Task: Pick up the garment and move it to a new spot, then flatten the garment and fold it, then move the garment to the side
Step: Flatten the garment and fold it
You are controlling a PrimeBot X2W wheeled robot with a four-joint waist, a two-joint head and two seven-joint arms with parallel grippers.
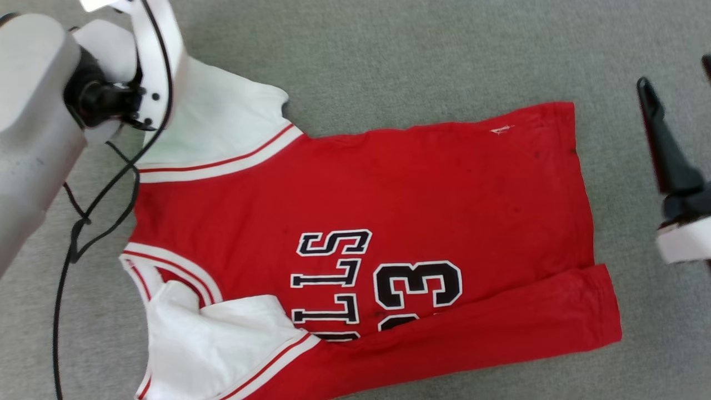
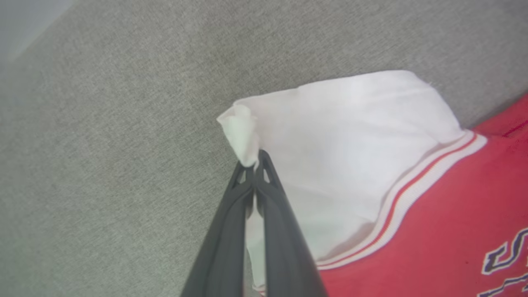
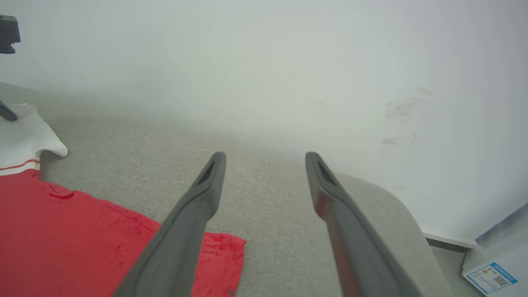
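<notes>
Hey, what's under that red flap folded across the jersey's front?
The folded flap covers part of the garment's black lettering and number; the covered characters cannot be read.

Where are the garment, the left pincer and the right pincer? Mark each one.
garment (image 1: 389, 183), head view, plain red part of the body
left pincer (image 2: 255, 163), left wrist view, between tips shut on the white sleeve corner
right pincer (image 3: 266, 159), right wrist view, midway between its open tips

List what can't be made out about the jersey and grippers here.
- Lettering: head view, its start covered by the jersey's folded edge.
- Lower sleeve: head view, cut off by the bottom edge.
- Right gripper: head view, one finger cut by the right edge.
</notes>
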